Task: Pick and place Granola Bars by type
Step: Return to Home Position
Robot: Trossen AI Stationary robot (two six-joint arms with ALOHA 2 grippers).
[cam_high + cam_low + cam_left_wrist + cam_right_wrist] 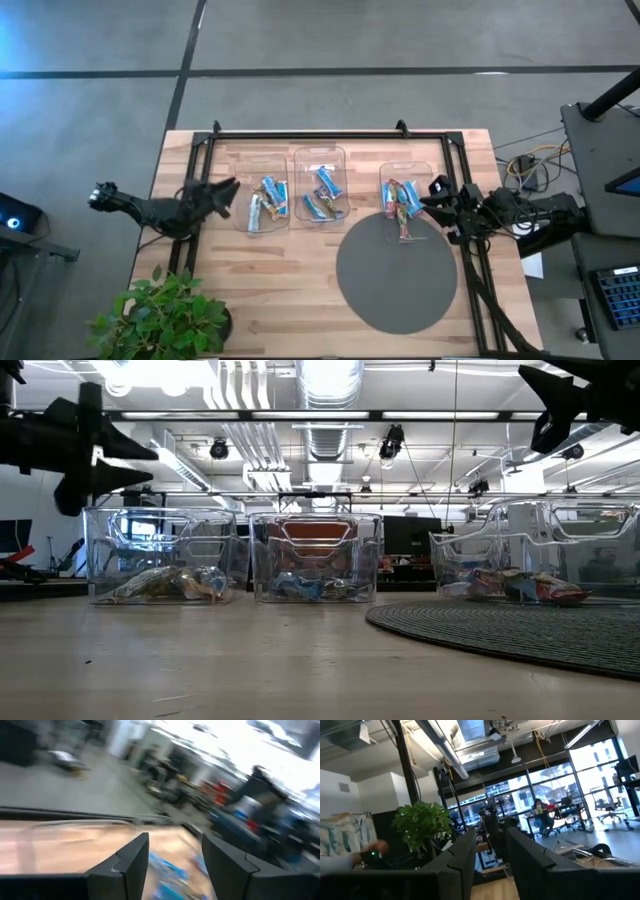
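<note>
Blue-wrapped granola bars (325,190) lie in the middle bin (320,152) at twelve o'clock on the table (280,300). Others lie in the left bin (262,163) at eleven and the right bin (410,170) at one, with none loose on the wood. My left gripper (228,190) hangs at nine o'clock of the left bin and my right gripper (437,188) at three o'clock of the right bin. Both have fingers parted and empty. I judge they are held high outside the walls so nothing gets knocked.

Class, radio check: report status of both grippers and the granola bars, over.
Left gripper open, empty, raised beside left bin. Right gripper open, empty, by right bin. Granola bars lie in all three bins. No obstruction seen.
</note>
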